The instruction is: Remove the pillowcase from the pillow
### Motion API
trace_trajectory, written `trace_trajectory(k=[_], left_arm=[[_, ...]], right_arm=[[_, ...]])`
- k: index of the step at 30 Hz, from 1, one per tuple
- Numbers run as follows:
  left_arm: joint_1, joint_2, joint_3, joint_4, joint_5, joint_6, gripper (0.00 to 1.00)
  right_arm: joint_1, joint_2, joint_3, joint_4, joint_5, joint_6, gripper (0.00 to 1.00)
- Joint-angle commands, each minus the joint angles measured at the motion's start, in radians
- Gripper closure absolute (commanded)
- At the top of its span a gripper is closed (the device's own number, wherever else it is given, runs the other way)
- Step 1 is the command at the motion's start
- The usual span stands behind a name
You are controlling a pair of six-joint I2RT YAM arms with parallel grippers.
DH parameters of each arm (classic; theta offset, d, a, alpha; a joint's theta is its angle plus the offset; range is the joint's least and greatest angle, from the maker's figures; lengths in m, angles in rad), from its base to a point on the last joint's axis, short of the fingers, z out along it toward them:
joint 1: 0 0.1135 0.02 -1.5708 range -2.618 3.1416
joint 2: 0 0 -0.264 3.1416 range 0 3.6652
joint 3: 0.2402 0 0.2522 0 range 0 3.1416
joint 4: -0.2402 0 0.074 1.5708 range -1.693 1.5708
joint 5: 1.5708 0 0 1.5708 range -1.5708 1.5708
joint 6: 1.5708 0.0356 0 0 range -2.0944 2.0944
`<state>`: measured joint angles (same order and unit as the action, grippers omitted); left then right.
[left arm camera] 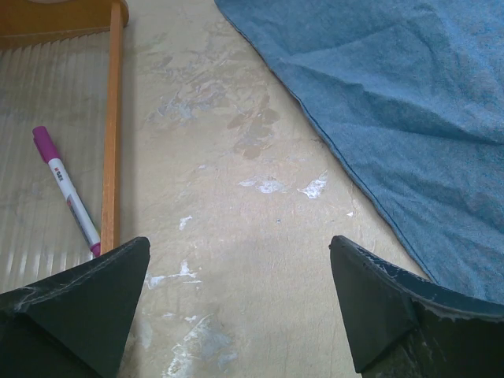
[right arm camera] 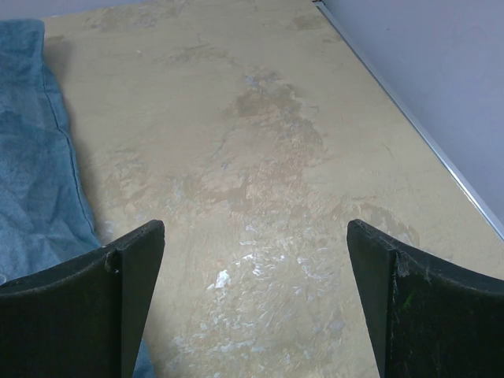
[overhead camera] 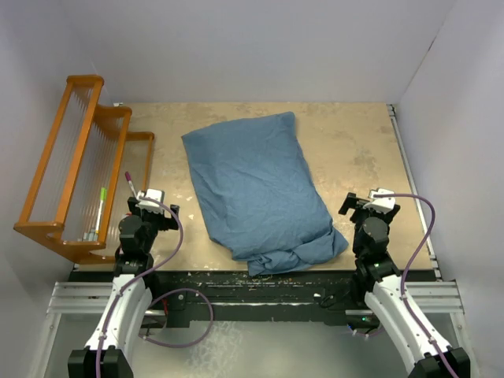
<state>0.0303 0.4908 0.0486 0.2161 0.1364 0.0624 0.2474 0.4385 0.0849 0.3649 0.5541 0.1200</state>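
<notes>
The dusty-blue pillowcase (overhead camera: 256, 189) lies plump and wrinkled across the middle of the table, its bunched end near the front edge. The pillow is hidden inside it. My left gripper (overhead camera: 152, 198) hovers to the left of the cloth, open with only bare tabletop between its fingers (left arm camera: 240, 252). The pillowcase edge (left arm camera: 409, 118) runs along the right of the left wrist view. My right gripper (overhead camera: 376, 198) stands to the right of the cloth, open over bare table (right arm camera: 256, 236), with the pillowcase (right arm camera: 31, 173) at the left of its view.
An orange wooden rack (overhead camera: 75, 169) stands at the left, with a green pen (overhead camera: 100, 211) and a magenta-capped marker (left arm camera: 64, 189) by it. A white wall and metal rail (overhead camera: 413, 181) bound the table on the right.
</notes>
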Motion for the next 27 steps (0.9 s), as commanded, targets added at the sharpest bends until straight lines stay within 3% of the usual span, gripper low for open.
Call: trace_trajectory(k=[1,9,11,15,17,20,23,25,27], left_arm=[[-0.005,-0.008,0.013,0.035,-0.006,-0.013,0.01],[-0.005,0.002,0.015,0.039,-0.005,-0.013,0.01],[-0.006,-0.003,0.05,0.014,-0.01,-0.017,0.01],[-0.006,0.137,0.315,-0.18,0.046,0.031,0.01],[-0.006,0.251,0.499,-0.333,0.118,0.088,0.01],[-0.006,0.415,0.803,-0.65,0.326,0.247,0.01],[-0.006,0.541,1.032,-0.943,0.532,0.428,0.01],[-0.007,0.573,1.105,-1.044,0.625,0.493,0.01],[-0.022,0.589,1.145,-1.126,0.711,0.568,0.01]], right_arm=[[-0.003,0.003,0.016,0.053,-0.006,-0.014,0.0],[-0.003,0.007,0.016,0.055,0.002,-0.013,0.0],[-0.002,0.02,0.027,0.077,0.157,0.007,0.0],[-0.002,0.116,0.202,-0.081,0.172,0.04,0.0],[-0.002,0.15,0.325,-0.201,0.221,0.215,0.0],[-0.002,0.19,0.52,-0.451,0.252,0.61,0.0],[-0.003,0.177,0.615,-0.487,-0.034,0.43,0.0],[-0.002,0.169,0.585,-0.417,-0.238,0.344,0.0],[0.001,0.185,0.559,-0.415,-0.393,0.363,0.0]])
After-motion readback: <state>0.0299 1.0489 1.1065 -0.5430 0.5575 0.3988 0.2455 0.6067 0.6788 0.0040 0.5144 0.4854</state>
